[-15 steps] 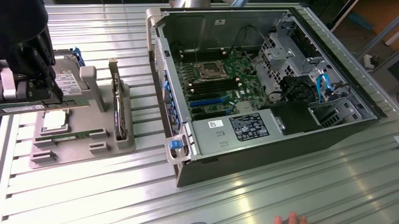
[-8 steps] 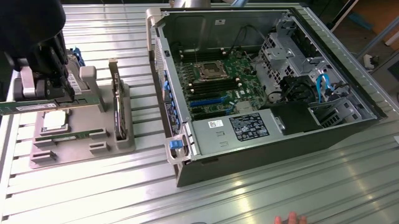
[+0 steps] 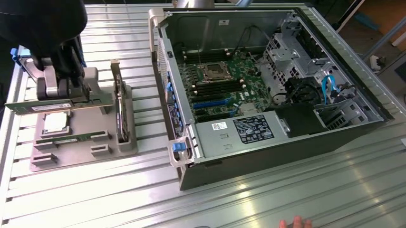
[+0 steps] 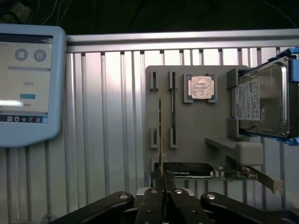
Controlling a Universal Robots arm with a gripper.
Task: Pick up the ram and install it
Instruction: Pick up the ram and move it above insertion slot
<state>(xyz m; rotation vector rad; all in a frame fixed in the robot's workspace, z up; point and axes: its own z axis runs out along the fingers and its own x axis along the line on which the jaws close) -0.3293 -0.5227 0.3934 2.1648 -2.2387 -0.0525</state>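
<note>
The ram (image 3: 60,105) is a long, thin green stick, and my gripper (image 3: 56,96) is shut on its upper edge. It hangs level just above the grey holder tray (image 3: 89,152) at the exterior view's left. In the wrist view the ram (image 4: 160,126) appears edge-on as a thin line running out from between the shut fingers of the gripper (image 4: 163,181). A second green stick (image 4: 173,112) lies in a slot of the tray (image 4: 205,126). The open computer case (image 3: 266,142) lies at the exterior view's right, with its motherboard (image 3: 219,88) exposed.
The tray also carries a silver processor chip (image 4: 201,87), a hard drive (image 4: 261,100) and an expansion card (image 3: 120,111). A blue-framed tablet (image 4: 28,79) lies beside the tray on the ribbed metal table. A person's fingertips (image 3: 295,222) show at the table's near edge.
</note>
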